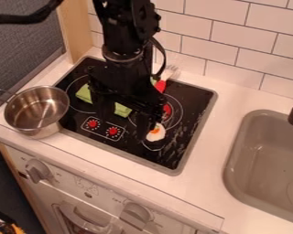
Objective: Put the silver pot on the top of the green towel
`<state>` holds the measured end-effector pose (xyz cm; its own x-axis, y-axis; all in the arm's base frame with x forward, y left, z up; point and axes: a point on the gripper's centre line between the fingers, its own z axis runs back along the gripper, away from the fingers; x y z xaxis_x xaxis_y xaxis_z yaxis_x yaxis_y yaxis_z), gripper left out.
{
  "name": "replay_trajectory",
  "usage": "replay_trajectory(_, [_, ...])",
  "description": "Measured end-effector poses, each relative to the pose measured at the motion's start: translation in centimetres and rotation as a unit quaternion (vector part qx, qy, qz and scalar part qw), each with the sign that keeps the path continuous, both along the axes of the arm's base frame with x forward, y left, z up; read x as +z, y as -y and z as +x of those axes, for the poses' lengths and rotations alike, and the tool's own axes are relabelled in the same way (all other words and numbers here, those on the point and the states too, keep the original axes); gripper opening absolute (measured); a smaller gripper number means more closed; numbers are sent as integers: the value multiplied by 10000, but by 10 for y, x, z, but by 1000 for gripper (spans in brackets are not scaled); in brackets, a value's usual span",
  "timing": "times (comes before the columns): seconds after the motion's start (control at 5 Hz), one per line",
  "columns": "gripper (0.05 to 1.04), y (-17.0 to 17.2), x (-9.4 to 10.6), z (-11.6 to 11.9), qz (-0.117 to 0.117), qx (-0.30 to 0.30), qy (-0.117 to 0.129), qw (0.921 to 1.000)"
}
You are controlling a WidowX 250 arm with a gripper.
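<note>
White worktop [204, 185]: pot [34, 112] beside the hob [173, 153], where my wide-spread end effector [124, 122] partly blocks the towel [84, 93], near an egg [155, 133].

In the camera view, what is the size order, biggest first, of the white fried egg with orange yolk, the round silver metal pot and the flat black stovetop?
1. Black stovetop
2. Silver pot
3. White fried egg

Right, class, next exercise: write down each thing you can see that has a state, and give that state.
Silver pot: upright, lidless, off the towel.
Green towel: lying on the stove top, partly hidden by the arm.
Toy fried egg: lying flat, yolk up.
Gripper: open, over the stove top.
</note>
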<state>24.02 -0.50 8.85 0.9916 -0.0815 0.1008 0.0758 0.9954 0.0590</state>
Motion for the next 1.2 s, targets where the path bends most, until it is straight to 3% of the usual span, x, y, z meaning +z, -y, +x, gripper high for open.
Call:
replay_trajectory(0.2, [1001, -2, -5, -1, -19, -20, -91, 10000])
replay_trajectory(0.4, [1001, -44, -7, -5, -64, 155, -61, 9998])
replay_trajectory(0.6, [1001, -73, -7, -7, -22, 111, 40, 9999])
replay_trajectory(0.8, [1001, -93, -16, 1, 161, -140, 76, 9997])
replay_trajectory(1.0, [1001, -106, -40, 10, 238, -324, -140, 9991])
replay_trajectory(1.2, [1001, -123, -58, 18, 230, -195, -115, 9995])
